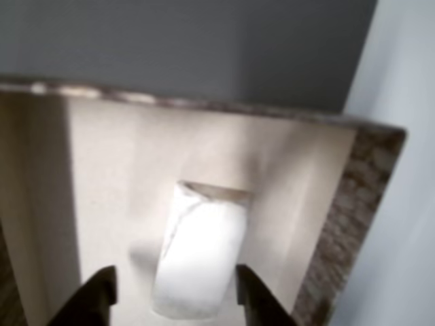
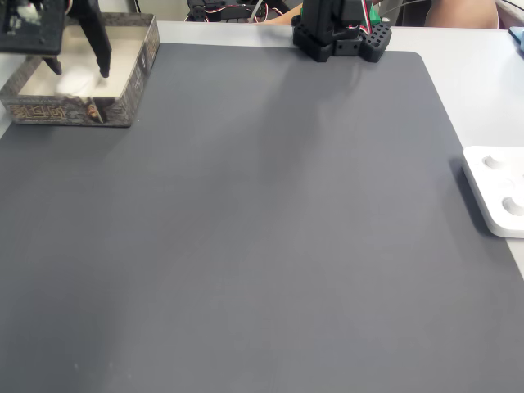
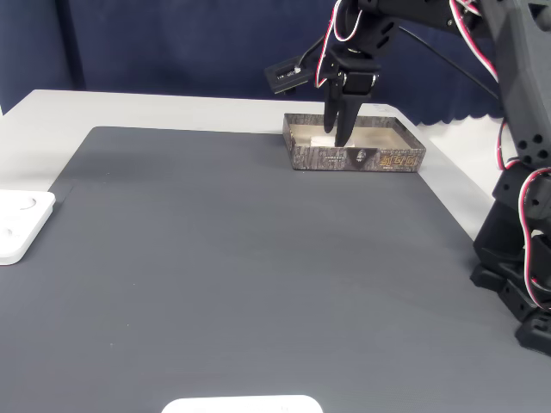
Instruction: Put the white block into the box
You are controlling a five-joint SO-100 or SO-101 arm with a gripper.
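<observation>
White block (image 1: 198, 261) lying on the floor of the box (image 1: 353, 224), between the spread tips of the end effector (image 1: 175, 288), apparently released. Box at the far corner of the dark mat (image 2: 262, 229) on the bench. Best finished by lifting straight up, jaws kept wide, clear of block and near wall (image 3: 357, 159); no sideways drag.

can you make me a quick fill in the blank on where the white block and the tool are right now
1. The white block lies inside the ____.
2. The tool has its fingertips on either side of the ____.
3. The box stands on a dark ____ mat.

Missing words: box; white block; grey
</observation>
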